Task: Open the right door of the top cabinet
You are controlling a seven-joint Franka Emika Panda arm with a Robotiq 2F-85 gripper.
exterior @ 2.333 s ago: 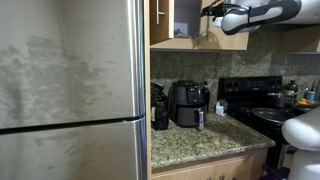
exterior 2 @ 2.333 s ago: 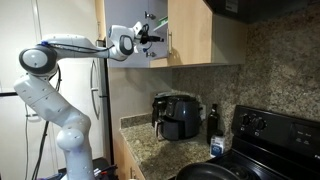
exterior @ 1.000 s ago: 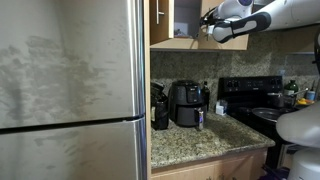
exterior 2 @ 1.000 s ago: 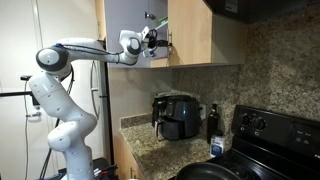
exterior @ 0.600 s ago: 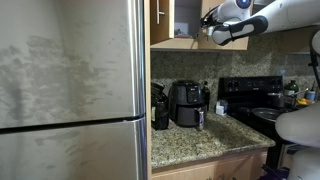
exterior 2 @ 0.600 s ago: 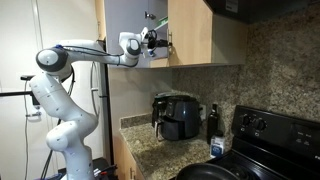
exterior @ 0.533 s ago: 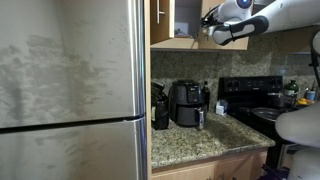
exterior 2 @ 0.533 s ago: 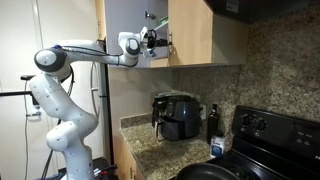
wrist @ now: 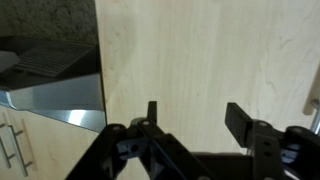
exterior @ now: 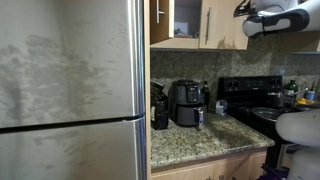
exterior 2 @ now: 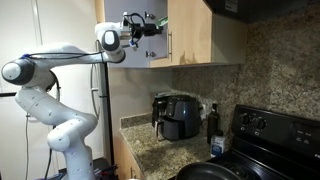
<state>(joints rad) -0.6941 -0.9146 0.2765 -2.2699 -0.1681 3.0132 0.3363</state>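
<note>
1. The right door point(exterior: 222, 25), a flat light tan wood panel with a slim silver bar handle point(exterior: 208, 20), belongs to the light tan wood top cabinet point(exterior: 160, 30), at 12 o'clock above the speckled granite counter point(exterior: 205, 140).
2. In an exterior view we see the cabinet's dark interior at the door's 9 o'clock.
3. The black Robotiq gripper point(wrist: 195, 112) faces the door's bare wood, jaws well apart and holding nothing.
4. We cannot tell whether its fingertips touch the panel.
5. In an exterior view the gripper point(exterior 2: 152, 25) sits at the door's point(exterior 2: 190, 30) 9 o'clock.
</note>
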